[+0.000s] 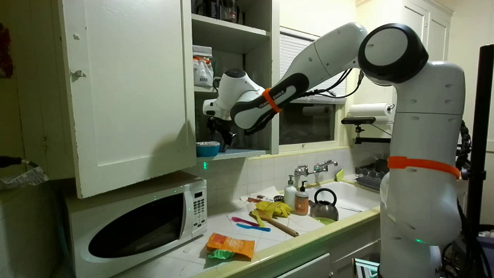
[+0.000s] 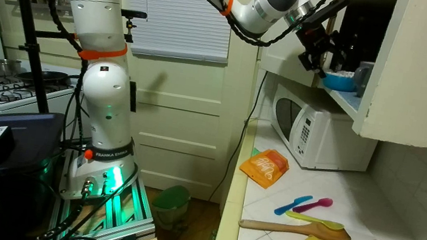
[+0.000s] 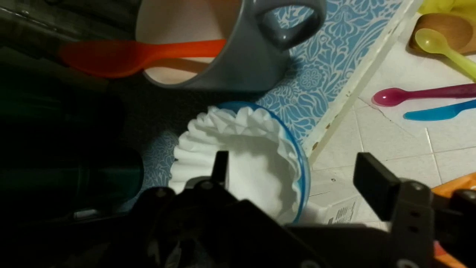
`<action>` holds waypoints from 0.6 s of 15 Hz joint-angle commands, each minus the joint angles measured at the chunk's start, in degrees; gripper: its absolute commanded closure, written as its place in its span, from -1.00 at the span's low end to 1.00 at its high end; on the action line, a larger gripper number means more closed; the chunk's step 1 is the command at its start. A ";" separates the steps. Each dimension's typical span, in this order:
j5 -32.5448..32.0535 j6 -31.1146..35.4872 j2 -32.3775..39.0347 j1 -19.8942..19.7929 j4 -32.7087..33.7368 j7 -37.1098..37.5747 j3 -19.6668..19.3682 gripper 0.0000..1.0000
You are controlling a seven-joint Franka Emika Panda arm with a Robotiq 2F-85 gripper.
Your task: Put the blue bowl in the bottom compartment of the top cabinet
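The blue bowl (image 1: 207, 150), lined with white ruffled paper, sits upright at the front edge of the bottom compartment (image 1: 247, 153) of the top cabinet (image 1: 133, 88). It also shows in an exterior view (image 2: 338, 83) and in the wrist view (image 3: 303, 167), where its rim overlaps the shelf's edge. The compartment's floor has a blue patterned liner (image 3: 319, 78). My gripper (image 3: 293, 167) is open at the bowl: one finger shows over the bowl's inside, the other outside its rim. I cannot tell whether either finger touches it. The bowl's lower part in the wrist view is hidden by the gripper.
A grey mug (image 3: 260, 63) holding an orange spoon (image 3: 111, 57) stands beside the bowl. Dark bottle-like things (image 3: 93, 175) stand deeper in. The cabinet door hangs open above a white microwave (image 1: 139, 224). Utensils, yellow gloves (image 1: 274, 208) and an orange packet (image 1: 231, 245) lie on the counter.
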 commanded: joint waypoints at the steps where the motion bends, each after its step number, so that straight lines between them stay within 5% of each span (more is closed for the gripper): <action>1: -0.06 -0.51 -1.14 -0.89 -0.84 0.29 0.97 -1.00; 9: -8.88 4.05 -13.55 -2.52 -14.83 11.37 2.06 -1.00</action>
